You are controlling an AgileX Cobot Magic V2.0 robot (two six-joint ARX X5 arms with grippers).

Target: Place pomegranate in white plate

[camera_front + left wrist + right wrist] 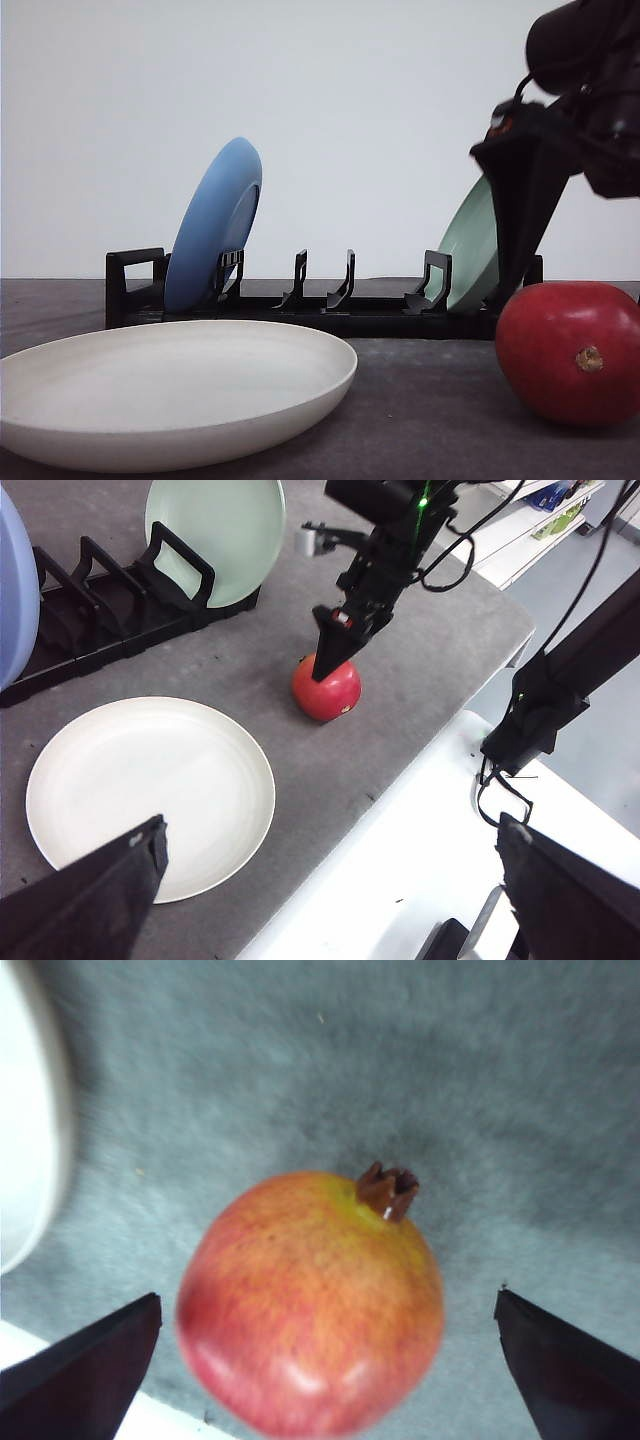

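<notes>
My right gripper (320, 1360), jaws spread wide, hovers over the pomegranate (312, 1300) on the table (230, 670), beside the white plate (170, 385).

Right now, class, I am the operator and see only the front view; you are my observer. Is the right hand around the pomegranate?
Observer: Yes. The right wrist view shows the right hand open, one finger on each side of the pomegranate, neither touching it.
Operator: How does the fruit lie relative to the plate?
Observer: From above, in the left wrist view, it sits on the grey mat, clearly apart from the white plate.
Operator: And the left hand?
Observer: The left hand is open, holds nothing and looks down on the plate.
</notes>
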